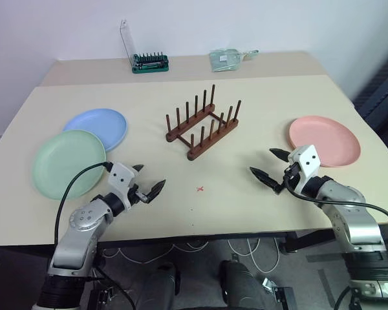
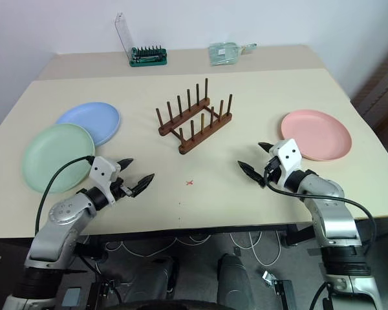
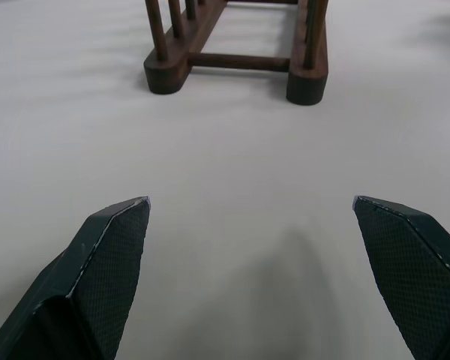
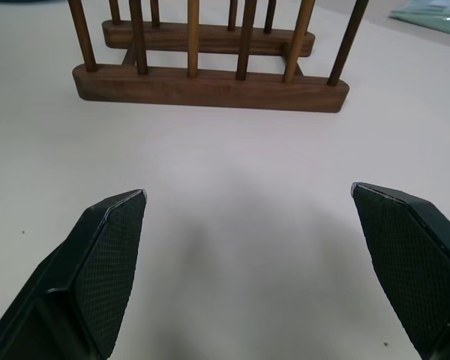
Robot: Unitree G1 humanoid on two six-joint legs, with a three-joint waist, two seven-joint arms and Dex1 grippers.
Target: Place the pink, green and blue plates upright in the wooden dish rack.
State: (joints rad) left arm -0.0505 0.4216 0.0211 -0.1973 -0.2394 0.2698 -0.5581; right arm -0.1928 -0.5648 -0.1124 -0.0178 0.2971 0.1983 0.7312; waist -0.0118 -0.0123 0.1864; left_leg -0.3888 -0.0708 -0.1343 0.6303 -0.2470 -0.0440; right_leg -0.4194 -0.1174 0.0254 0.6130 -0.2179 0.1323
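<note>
Both grippers, left point(image 1: 149, 179) and right point(image 1: 270, 164), hover jaws wide and empty; pink plate point(image 1: 324, 140) near the bench's right edge, green plate point(image 1: 68, 162) and blue plate point(image 1: 97, 128) near the left, so those thin rims lying flat could easily slip a pinch before the mid-bench rack point(image 1: 202, 124).

The dark brown wooden peg rack point(image 1: 202, 126) stands empty mid-tabletop; the pale green plate point(image 1: 69, 162) and the light blue plate point(image 1: 97, 128) lie flat, overlapping, to its left, and the salmon pink plate point(image 1: 324, 140) lies flat to its right.

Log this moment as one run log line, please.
stage: not started | left gripper: open, empty | right gripper: open, empty | wooden dish rack: empty | plates flat on table
</note>
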